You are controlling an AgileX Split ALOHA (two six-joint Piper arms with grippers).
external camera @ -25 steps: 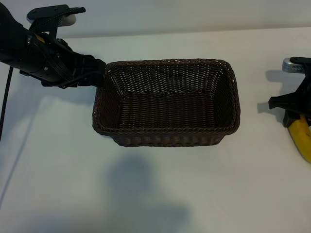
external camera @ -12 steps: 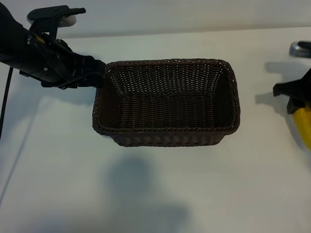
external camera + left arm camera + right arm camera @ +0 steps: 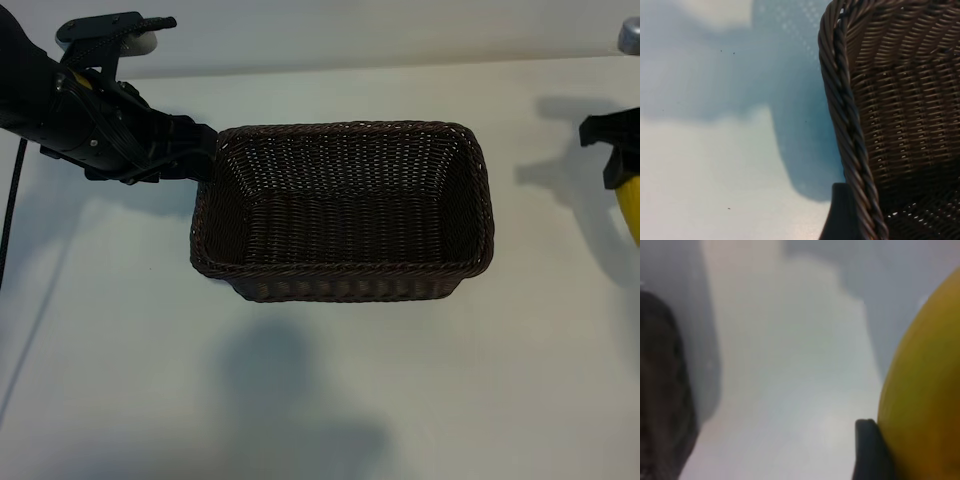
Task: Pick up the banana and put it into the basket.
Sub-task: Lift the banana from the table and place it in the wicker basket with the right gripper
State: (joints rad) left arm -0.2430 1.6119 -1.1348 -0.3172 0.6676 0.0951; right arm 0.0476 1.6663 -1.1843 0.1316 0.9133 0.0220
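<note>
Banana first: smooth, plain yellow skin, gently rounded, with only a short stretch of it showing at the right edge of the exterior view. It sits in my right pincer, lifted clear of the white table and well apart from the basket. My right jaws stand about half open, closed on the fruit's width. My right wrist view gives what the outside camera cannot: the banana's yellow flank pressed against one dark fingertip, and a blurred dark mass, likely the basket, far off beyond pale tabletop.

The basket is dark brown wicker, rectangular with rounded corners, its sides sloping in to a flat woven floor and its rim finished in a thick twisted braid. Nothing lies inside it.

My left pincer is at the basket's left end, up against the rim; the exterior view shows only black links and a bit of yellow there. My left wrist view shows the braided rim close up, strand by strand, and one dark finger outside the wall. The jaws stand wide, and I cannot tell whether they grip the rim.
</note>
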